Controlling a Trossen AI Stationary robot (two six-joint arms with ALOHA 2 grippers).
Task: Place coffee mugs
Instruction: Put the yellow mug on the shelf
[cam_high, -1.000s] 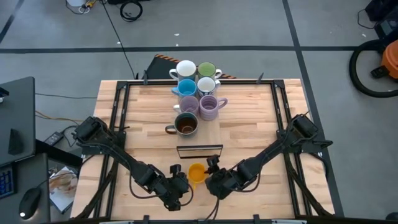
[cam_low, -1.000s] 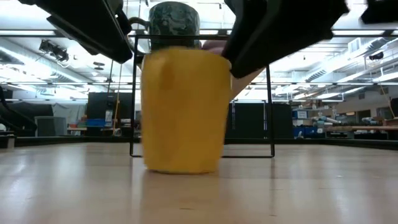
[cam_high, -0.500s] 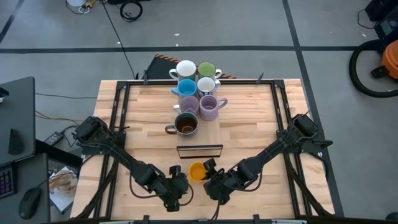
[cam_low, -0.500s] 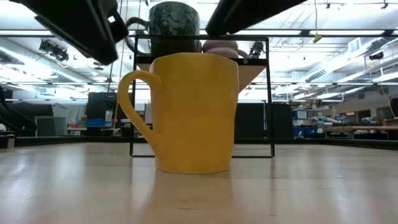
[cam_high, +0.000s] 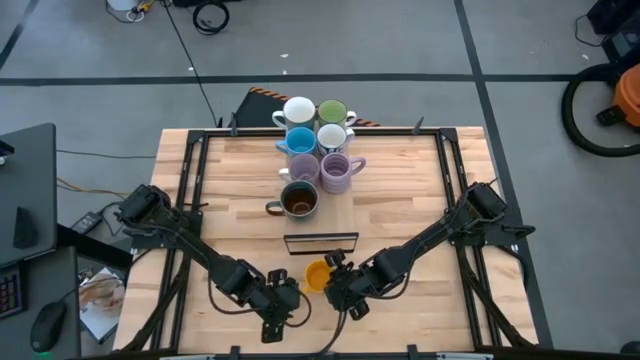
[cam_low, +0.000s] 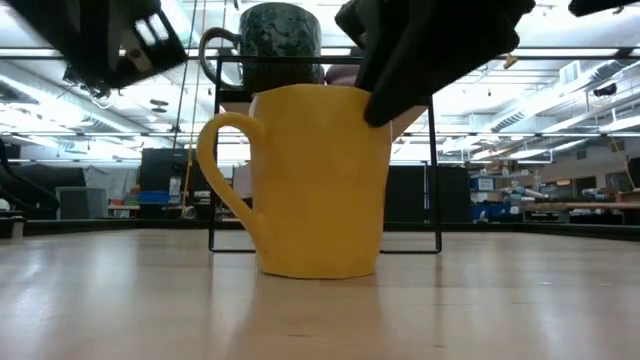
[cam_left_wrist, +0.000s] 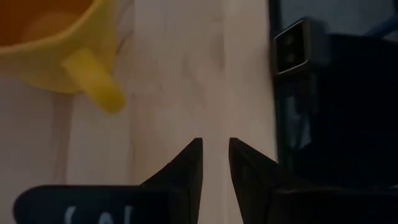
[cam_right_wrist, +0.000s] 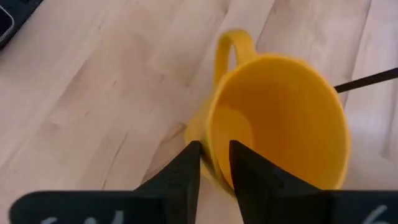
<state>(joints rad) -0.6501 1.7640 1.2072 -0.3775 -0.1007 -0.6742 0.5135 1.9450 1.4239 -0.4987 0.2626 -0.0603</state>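
Note:
An orange mug (cam_high: 316, 273) stands upright on its base near the table's front edge, its handle (cam_low: 215, 165) toward the table's left. My right gripper (cam_right_wrist: 214, 155) comes in from the right and is closing on the mug's rim. My left gripper (cam_left_wrist: 216, 152) hangs left of the mug (cam_left_wrist: 50, 43) over bare wood, its fingers a little apart with nothing between them. Several other mugs (cam_high: 318, 150) stand bunched at the far middle, with the dark one (cam_high: 299, 201) nearest. My right gripper is closing on the orange mug's wall at the rim (cam_right_wrist: 208, 134), on the side away from the handle (cam_right_wrist: 233, 46). One finger (cam_right_wrist: 245, 177) is inside the mug and the other (cam_right_wrist: 183, 174) outside. The fingers slant down from the table's right. The mug stands upright on the table.
A black wire frame (cam_high: 321, 242) stands upright just beyond the orange mug, between it and the mug cluster. Black rails (cam_high: 452, 190) run along both sides of the wooden table top. Bare wood lies left and right of the cluster.
The orange mug has turned about, so that its handle now shows on its left in the low view, and it has slid slightly toward the table's right. My right gripper has closed further at the mug's rim. My left gripper has tipped a little and moved away from the mug.

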